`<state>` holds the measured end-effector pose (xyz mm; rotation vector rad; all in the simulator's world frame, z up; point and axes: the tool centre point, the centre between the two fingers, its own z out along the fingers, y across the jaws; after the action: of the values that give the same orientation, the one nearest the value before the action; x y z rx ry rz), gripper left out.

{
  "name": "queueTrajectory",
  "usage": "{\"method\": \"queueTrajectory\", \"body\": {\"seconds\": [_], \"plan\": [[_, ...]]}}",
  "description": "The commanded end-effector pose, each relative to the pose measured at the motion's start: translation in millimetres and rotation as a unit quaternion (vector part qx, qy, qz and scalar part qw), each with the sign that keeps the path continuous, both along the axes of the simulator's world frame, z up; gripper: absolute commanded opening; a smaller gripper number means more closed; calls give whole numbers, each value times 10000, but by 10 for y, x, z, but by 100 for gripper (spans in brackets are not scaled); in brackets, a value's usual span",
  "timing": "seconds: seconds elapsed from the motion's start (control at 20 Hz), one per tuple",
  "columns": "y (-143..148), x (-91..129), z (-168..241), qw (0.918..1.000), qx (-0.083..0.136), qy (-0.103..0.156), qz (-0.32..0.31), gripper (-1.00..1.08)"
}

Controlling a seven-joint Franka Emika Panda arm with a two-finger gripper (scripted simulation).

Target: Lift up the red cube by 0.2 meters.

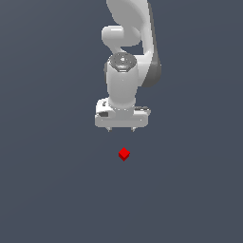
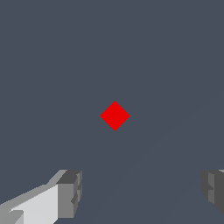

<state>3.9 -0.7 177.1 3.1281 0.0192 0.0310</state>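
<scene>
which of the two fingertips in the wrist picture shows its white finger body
The fingertip with the white body attached; the other fingertip shows only dark grey pad at the picture's edge.

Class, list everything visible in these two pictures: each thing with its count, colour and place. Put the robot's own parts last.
red cube: one, bright red, on the grey floor, apart from the gripper, turned corner-on in the wrist view.
floor: one, plain dark grey, fills the background in both views.
arm: one, white with grey joints, comes in from the top of the exterior view.
gripper: one, white, open, holding nothing.
fingers: two, grey, spread apart.
</scene>
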Motion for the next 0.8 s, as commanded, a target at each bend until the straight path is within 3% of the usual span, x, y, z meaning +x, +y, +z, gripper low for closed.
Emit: {"method": "queueTrajectory", "body": {"seconds": [0.0,0.4,0.75], "plan": [[0,0,0,10000,0,0,0,100],[-3,24,-86,9998,3,6,211,100],[-5,86,-309,9972,10,22,754,100]]}}
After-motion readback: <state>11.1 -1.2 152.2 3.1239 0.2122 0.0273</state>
